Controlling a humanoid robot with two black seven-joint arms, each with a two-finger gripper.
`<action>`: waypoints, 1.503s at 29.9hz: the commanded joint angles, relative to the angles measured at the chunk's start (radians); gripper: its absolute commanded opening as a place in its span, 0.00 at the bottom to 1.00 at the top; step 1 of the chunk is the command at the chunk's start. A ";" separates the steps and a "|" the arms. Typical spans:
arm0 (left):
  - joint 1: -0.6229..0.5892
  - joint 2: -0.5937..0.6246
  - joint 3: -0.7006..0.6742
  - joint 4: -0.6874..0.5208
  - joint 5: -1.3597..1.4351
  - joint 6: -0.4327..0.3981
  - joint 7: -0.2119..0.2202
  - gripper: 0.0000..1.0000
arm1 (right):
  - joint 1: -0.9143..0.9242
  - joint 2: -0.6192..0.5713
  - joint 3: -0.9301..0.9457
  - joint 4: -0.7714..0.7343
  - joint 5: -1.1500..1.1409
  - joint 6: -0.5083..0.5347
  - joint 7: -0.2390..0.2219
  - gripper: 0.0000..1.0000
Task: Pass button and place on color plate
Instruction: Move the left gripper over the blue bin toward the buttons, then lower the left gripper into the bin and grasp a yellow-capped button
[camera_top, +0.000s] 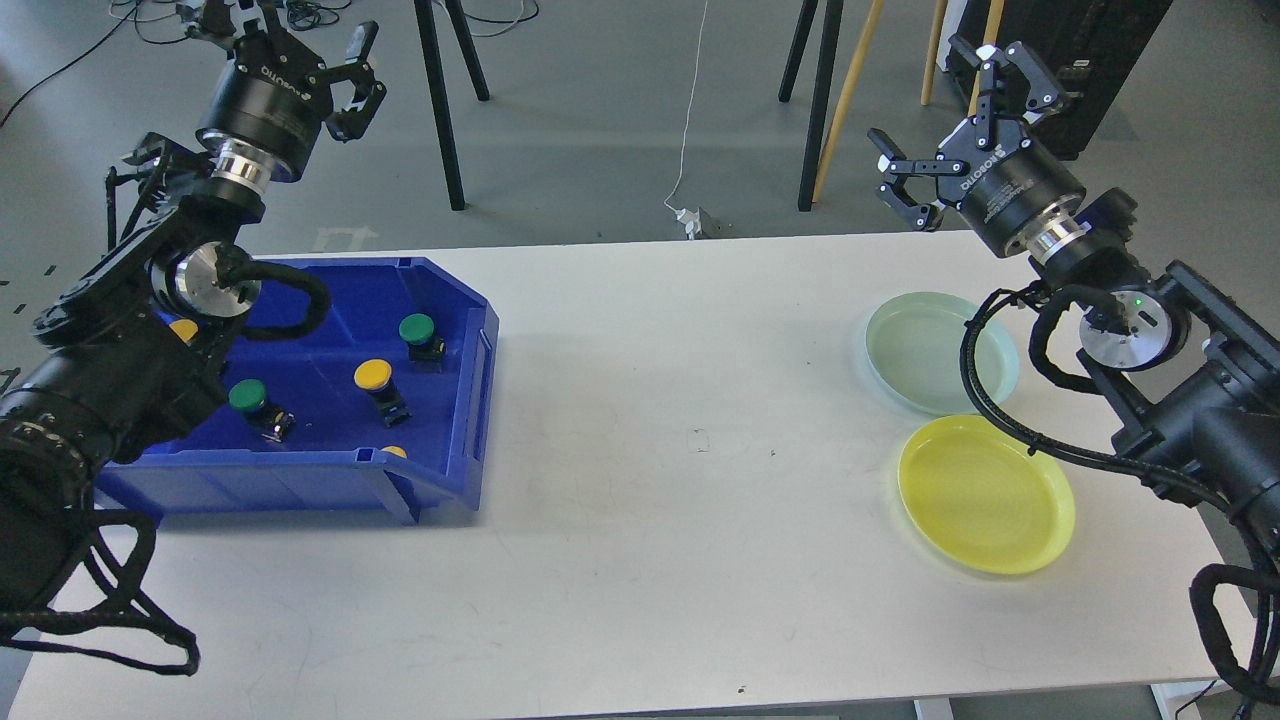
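Observation:
A blue bin (470, 400) at the table's left holds several push buttons: a green one (417, 329), a yellow one (373, 376), another green one (247, 396), and yellow ones partly hidden by my left arm (184, 329) and by the bin's front wall (394, 452). A pale green plate (925, 350) and a yellow plate (985, 495) lie empty at the right. My left gripper (300, 40) is open and empty, raised behind the bin. My right gripper (945, 110) is open and empty, raised behind the green plate.
The white table (650, 450) spans the view. Black tripod legs (445, 110), wooden poles (845, 100) and cables stand on the floor behind the table. A white cable with a plug (688, 215) hangs near the table's back edge.

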 joint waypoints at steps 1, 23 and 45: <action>-0.028 0.170 0.023 -0.171 0.121 0.000 0.000 1.00 | -0.009 0.008 0.007 0.003 0.003 0.000 0.001 1.00; -0.528 0.209 1.384 -0.316 1.331 0.000 0.000 0.98 | -0.048 -0.014 0.004 0.002 0.003 0.000 0.001 1.00; -0.301 0.094 1.234 -0.072 1.315 0.011 0.000 0.98 | -0.067 -0.018 -0.001 -0.001 0.000 0.000 0.001 1.00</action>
